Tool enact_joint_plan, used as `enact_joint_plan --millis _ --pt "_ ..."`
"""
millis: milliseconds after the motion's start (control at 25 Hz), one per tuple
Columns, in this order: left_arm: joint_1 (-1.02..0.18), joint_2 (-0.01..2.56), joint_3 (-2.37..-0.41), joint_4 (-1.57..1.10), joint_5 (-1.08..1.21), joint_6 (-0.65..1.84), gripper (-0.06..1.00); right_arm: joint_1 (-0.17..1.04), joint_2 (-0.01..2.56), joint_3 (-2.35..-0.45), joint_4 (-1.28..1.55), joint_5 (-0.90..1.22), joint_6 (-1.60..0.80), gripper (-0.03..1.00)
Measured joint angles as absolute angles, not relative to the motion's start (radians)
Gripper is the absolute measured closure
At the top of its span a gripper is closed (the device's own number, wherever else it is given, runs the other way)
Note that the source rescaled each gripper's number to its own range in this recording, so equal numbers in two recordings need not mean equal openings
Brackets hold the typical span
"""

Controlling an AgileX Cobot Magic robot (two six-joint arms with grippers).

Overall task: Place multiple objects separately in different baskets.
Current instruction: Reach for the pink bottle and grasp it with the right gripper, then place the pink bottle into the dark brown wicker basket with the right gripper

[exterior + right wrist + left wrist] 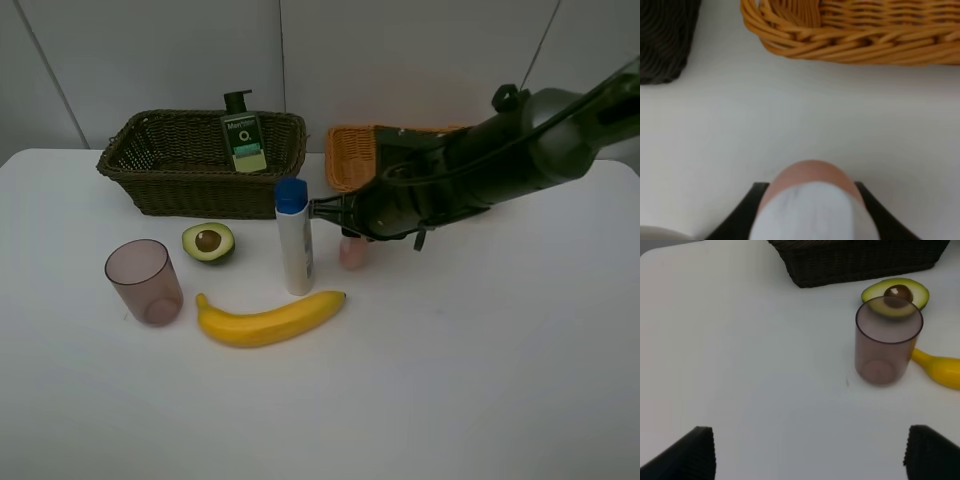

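Observation:
My right gripper reaches in from the right and is shut on the small pink bottle, which is just off the table; in the right wrist view the bottle sits tight between the fingers. The white blue-capped bottle stands just left of it. The halved avocado, mauve cup and banana lie in front. The dark green pump bottle is in the dark basket. The orange-tan basket is partly hidden by my right arm. My left gripper is open and empty, short of the cup. Lemon and orange are out of view.
The white table stretches to the right and front. A grey wall stands close behind both baskets. In the left wrist view the avocado lies behind the cup and the banana's tip beside it.

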State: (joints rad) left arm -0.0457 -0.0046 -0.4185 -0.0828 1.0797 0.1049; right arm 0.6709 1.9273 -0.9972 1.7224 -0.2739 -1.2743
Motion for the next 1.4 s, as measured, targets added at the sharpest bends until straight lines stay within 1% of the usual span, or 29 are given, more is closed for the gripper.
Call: enact_joint_plan --millis 720,920,1080,1400 --pt "-0.046 -0.005 -0.418 -0.083 1.08 0.105 -0.05 0.671 1.788 -0.997 1.721 -0.298 -1.294 0.96" --pt "-0.046 -0.005 -0.418 -0.083 1.08 0.105 -0.05 0.671 1.755 -0.997 1.68 -0.298 -1.294 0.96" --pt "-0.046 -0.005 -0.418 -0.083 1.08 0.105 -0.05 0.671 1.755 -1.029 1.617 -0.29 -1.294 0.96" --pt "-0.046 -0.005 -0.418 -0.083 1.08 0.105 -0.05 0.671 1.756 -1.172 1.533 -0.206 -1.294 0.96"
